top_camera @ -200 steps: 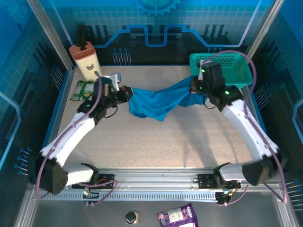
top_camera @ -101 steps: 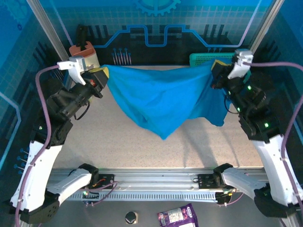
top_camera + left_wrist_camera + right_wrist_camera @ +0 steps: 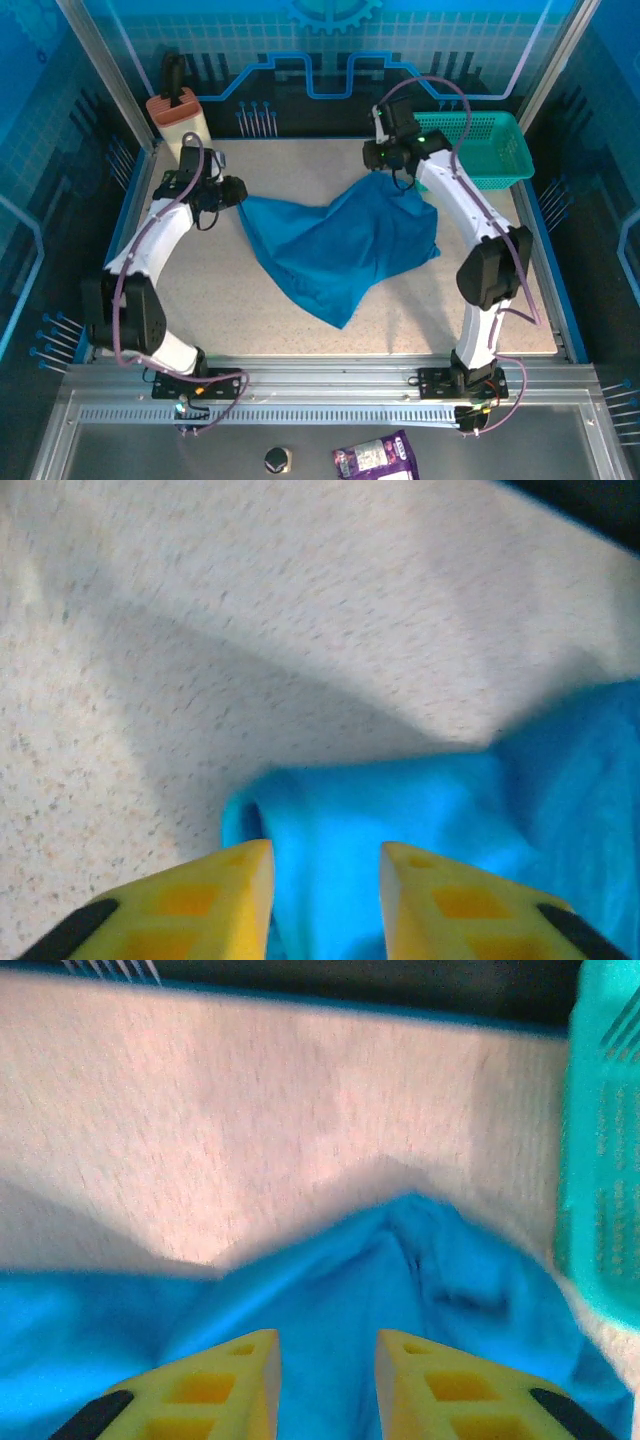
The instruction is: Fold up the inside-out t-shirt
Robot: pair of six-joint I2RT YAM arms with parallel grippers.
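Shirt (image 3: pixel 335 250), light, limp and quick to wrinkle, lies crumpled on the table (image 3: pixel 250 310), with my left gripper (image 3: pixel 325 858) and right gripper (image 3: pixel 327 1345) slightly parted over its far corners; the hem edges look like the best places to pinch.

No text, label or number can be read. The purple packet (image 3: pixel 375 460) bears print too small to read.
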